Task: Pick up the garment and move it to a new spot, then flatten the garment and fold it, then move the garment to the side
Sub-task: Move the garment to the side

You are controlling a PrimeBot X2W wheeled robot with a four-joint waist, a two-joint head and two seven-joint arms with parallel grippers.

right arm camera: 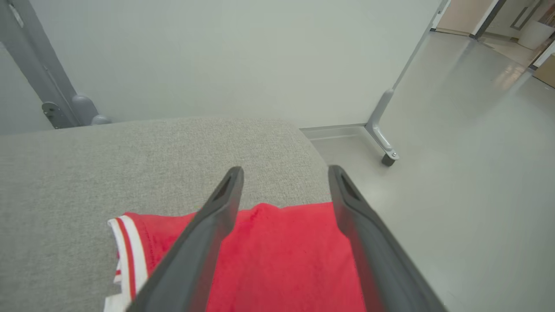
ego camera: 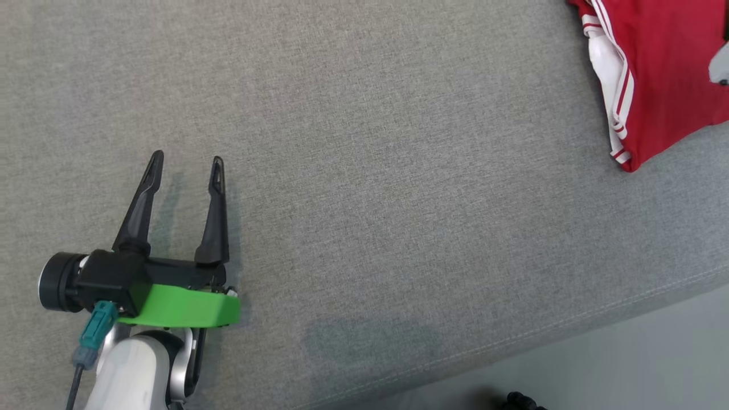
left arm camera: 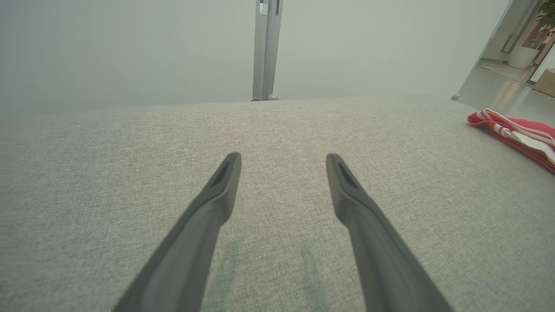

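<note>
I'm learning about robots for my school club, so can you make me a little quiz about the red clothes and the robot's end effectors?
1. True or false: the left end effector is gripping the red garment.
2. Pick one: in the head view, the garment lies at the A) lower left, B) upper right, C) middle of the grey cushion.
3. Fill in the blank: the stripes on the garment's trim are red and ____.

Key
1. False. It is open over bare cushion, far from the garment.
2. B.
3. White.
</note>
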